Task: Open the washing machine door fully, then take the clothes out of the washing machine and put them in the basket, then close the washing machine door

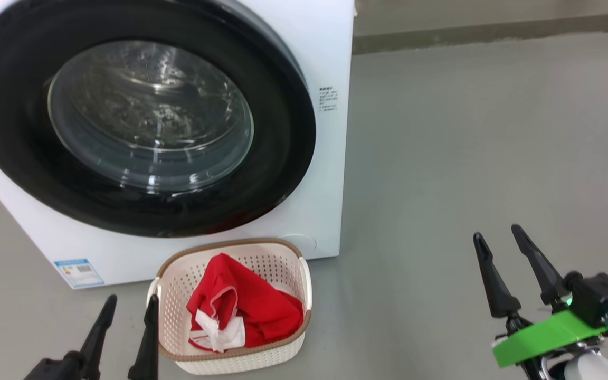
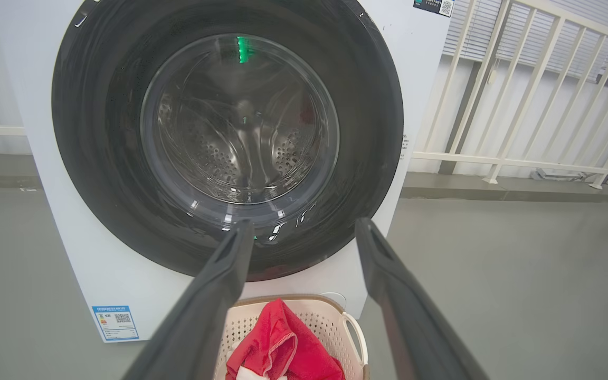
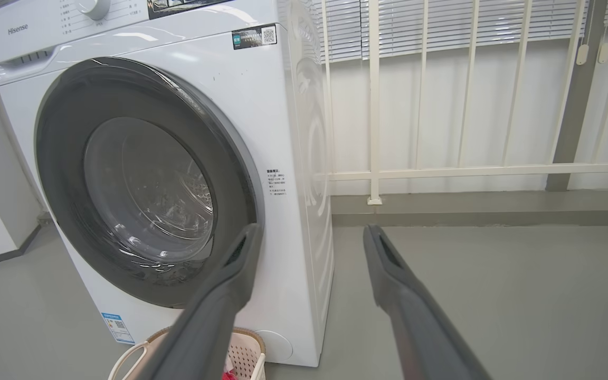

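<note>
The white washing machine [image 1: 330, 63] [image 2: 425, 63] [image 3: 262, 89] stands at the left with its round black-rimmed door [image 1: 13, 132] [image 2: 367, 116] [image 3: 61, 153] lying flat against its front, shut. On the floor just before it sits the cream basket [image 1: 235, 361] [image 2: 330, 311] [image 3: 248, 351] holding the red clothes [image 1: 262, 309] [image 2: 283, 343] with white trim. My left gripper [image 1: 130, 303] [image 2: 304, 227] is open, empty, just left of the basket. Open and empty too, my right gripper [image 1: 496, 235] [image 3: 309, 232] hangs over bare floor well to the right.
Grey floor [image 1: 467, 137] spreads to the right of the machine. A white railing [image 2: 520, 89] [image 3: 441, 105] with a low kerb runs along the back wall behind and beside the washer.
</note>
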Robot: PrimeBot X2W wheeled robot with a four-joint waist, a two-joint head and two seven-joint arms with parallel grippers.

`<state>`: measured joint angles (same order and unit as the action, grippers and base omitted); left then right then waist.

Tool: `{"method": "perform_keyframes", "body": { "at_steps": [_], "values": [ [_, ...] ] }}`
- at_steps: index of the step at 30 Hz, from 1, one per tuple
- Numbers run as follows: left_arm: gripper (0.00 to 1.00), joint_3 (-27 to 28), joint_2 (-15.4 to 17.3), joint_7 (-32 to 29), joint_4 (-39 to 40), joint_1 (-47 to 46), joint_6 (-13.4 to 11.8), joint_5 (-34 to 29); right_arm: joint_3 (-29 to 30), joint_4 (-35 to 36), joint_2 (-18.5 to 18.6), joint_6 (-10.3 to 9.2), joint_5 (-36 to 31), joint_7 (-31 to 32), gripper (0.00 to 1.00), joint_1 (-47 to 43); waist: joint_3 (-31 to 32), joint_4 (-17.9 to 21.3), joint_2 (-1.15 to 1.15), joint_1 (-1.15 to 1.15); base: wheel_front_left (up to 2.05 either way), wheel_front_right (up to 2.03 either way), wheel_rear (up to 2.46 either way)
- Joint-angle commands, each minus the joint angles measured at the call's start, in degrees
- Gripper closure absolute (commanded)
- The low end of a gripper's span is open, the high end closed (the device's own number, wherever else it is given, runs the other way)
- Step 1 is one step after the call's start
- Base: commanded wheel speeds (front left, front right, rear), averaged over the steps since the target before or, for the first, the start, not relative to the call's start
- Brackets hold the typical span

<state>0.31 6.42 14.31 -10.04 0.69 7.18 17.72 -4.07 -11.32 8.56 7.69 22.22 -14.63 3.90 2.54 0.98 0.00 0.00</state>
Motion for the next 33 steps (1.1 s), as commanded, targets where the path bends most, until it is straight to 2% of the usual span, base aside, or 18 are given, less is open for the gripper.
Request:
{"method": "perform_keyframes", "body": {
  "at_steps": [1,14,31,32,33],
  "values": [
    [0.0,2.11,1.06,0.69,1.1,-1.07,0.31,0.04,-0.77,1.92,0.86,-0.2,0.74,-0.37,0.0,0.57,0.76,0.49,0.0,0.0,0.0,0.0,0.0],
    [0.0,1.73,1.62,0.69,0.11,0.95,0.31,0.36,0.81,3.2,0.83,-0.2,1.17,-0.37,0.0,-3.6,1.73,0.63,0.0,0.0,0.0,0.0,0.0],
    [0.0,2.34,2.02,0.69,-0.06,0.6,0.31,1.38,0.57,2.34,0.86,-0.2,0.79,-0.37,0.0,-2.61,1.29,1.22,0.0,0.0,0.0,0.0,0.0],
    [1.0,0.22,0.93,0.0,-1.33,2.02,0.0,1.03,1.64,1.1,0.08,0.0,0.95,0.0,1.0,-4.75,1.29,1.22,0.0,0.0,0.0,0.0,0.0],
    [1.0,0.1,0.89,-0.12,-1.73,2.02,-0.02,1.06,1.57,0.74,-0.02,0.01,0.98,0.01,1.0,-4.82,1.29,1.22,0.0,0.0,0.0,0.0,0.0]
  ]
}}
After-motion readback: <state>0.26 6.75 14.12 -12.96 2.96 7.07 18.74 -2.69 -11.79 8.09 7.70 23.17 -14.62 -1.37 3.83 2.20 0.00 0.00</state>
